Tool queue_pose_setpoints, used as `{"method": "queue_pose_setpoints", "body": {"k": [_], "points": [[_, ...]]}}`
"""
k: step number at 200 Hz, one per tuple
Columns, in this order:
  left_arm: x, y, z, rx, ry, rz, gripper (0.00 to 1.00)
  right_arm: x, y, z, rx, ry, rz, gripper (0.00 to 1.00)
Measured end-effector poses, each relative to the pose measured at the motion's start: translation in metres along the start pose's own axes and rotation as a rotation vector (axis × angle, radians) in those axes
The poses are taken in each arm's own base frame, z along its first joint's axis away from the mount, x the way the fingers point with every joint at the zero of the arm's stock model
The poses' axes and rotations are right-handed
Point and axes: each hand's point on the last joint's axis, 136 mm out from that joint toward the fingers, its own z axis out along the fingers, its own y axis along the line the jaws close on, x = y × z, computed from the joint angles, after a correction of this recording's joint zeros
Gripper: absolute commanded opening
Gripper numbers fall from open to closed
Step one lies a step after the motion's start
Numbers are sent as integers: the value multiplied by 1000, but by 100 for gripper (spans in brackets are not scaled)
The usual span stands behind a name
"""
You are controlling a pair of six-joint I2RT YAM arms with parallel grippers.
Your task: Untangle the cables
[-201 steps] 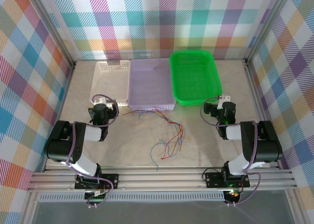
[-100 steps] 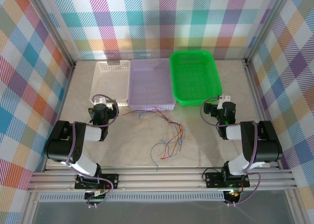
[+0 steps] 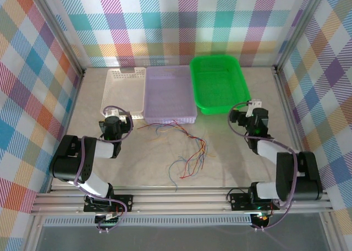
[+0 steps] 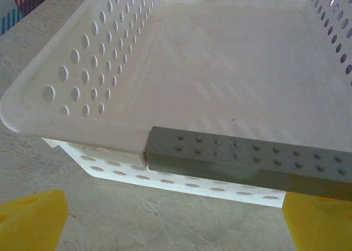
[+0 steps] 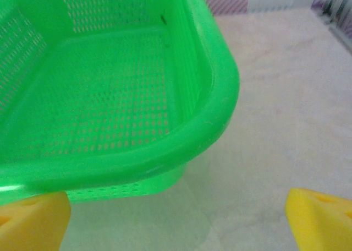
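Top external — cables point(image 3: 198, 147) lie before lilac basket point(image 3: 168, 94).

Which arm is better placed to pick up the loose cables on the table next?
Left, probably. One strand of the cables trails close to the left gripper, open by the white basket. The right gripper, also open, faces the green basket, farther from any strand.

Thin cables point(image 3: 190, 136) in red, orange, blue and green lie in a loose tangle, flat on the pale tabletop point(image 3: 236, 163), just in front of the lilac basket point(image 3: 169, 97). One end fans out leftward along the basket's front wall. The strands cross mid-table, then trail in curls toward the near edge.
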Motion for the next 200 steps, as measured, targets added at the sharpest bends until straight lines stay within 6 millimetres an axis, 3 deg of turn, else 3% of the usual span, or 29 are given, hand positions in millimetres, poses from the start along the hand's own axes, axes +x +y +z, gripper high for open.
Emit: {"method": "queue_pose_setpoints", "body": {"k": [49, 89, 121, 158, 200], "points": [[0, 0, 0, 0, 0, 0, 100, -21, 7, -35, -33, -43, 97, 100], [0, 0, 0, 0, 0, 0, 100, -40, 31, -51, -144, 33, 213, 100], [0, 0, 0, 0, 0, 0, 100, -45, 57, -76, -295, 73, 364, 100], [0, 0, 0, 0, 0, 0, 100, -30, 88, -93, -464, 190, 501, 100], [0, 0, 0, 0, 0, 0, 100, 8, 136, -120, -541, 342, 346, 100]]}}
